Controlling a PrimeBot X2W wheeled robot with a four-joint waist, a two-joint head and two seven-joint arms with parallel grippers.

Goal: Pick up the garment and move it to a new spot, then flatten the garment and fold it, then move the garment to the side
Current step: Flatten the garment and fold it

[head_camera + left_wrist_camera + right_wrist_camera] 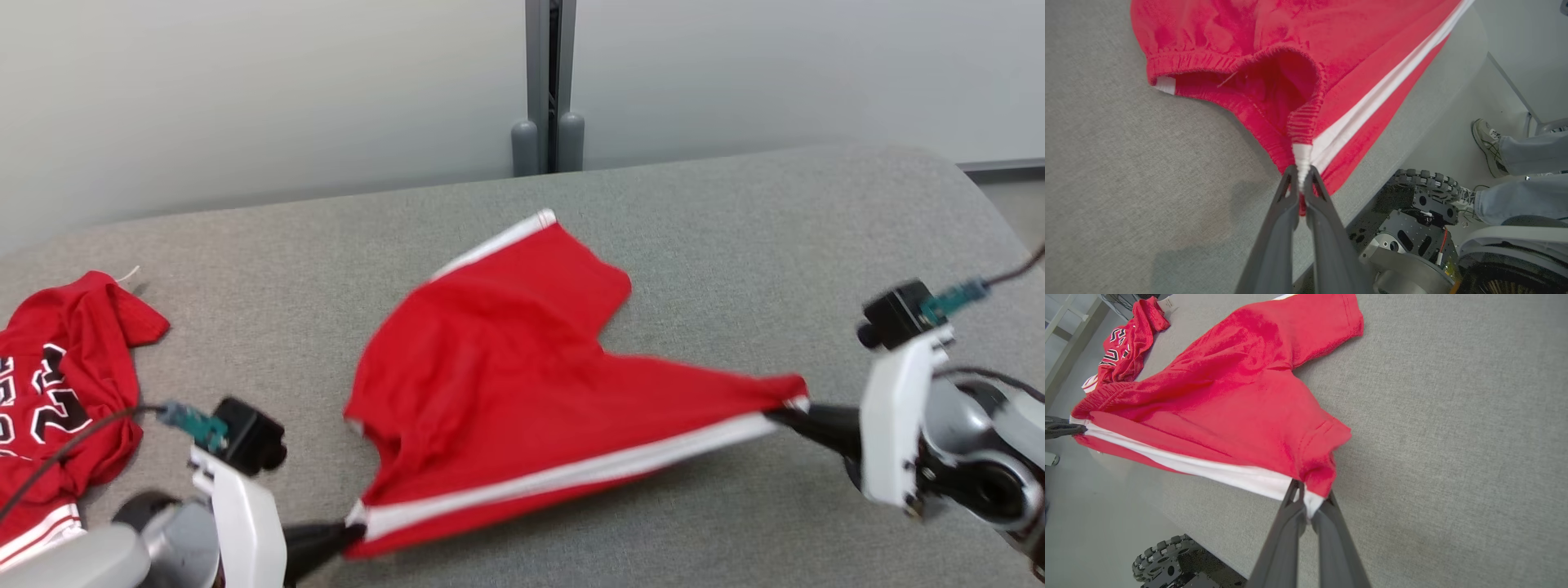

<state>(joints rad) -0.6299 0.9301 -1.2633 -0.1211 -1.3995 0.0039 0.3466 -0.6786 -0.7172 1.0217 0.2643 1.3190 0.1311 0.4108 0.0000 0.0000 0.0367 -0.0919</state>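
Note:
The garment is a pair of red shorts with white side stripes, stretched across the grey table between both grippers. My left gripper is shut on the waistband corner at the lower left; in the left wrist view its fingers pinch the white end of the waistband on the garment. My right gripper is shut on a leg hem at the right; the right wrist view shows that gripper clamped on the striped hem of the garment. The stripe edge hangs taut, lifted off the table.
A crumpled red jersey with black numbers lies at the table's left end, also seen as the jersey. The grey table has bare room at the back and right. A person's legs and shoe stand beside the robot's wheeled base.

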